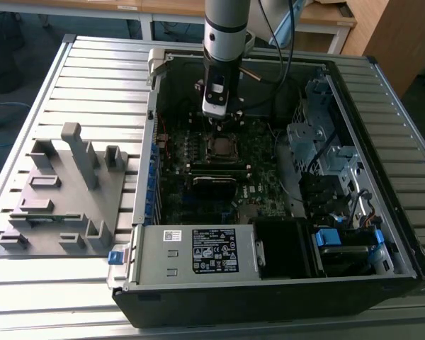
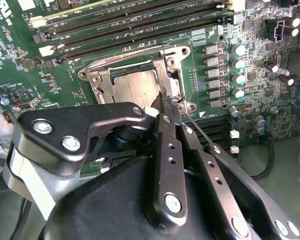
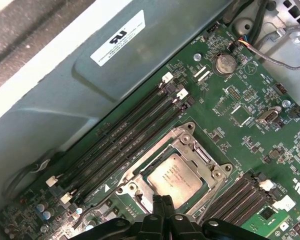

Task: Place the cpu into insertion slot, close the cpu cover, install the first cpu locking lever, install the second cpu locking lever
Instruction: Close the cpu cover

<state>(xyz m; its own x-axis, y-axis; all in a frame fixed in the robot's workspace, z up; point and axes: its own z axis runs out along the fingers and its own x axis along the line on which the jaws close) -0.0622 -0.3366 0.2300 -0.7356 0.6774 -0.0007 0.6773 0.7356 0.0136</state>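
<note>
A: Exterior view?
B: The small square silver-rimmed insertion slot (image 1: pixel 219 146) lies flat, facing up, on the green circuit board (image 1: pixel 263 193). The black gripper (image 1: pixel 221 122) hangs just above it.
A: Second wrist view?
B: The fingers (image 2: pixel 165 120) are pressed together, tips at the slot's corner.
A: First wrist view?
B: The thin silvery cpu cover (image 3: pixel 201 156) lies flat down.

Soft even light; case interior (image 1: pixel 180 92) shadowed; mild sheen on cpu (image 3: pixel 175 180); sharp.
</note>
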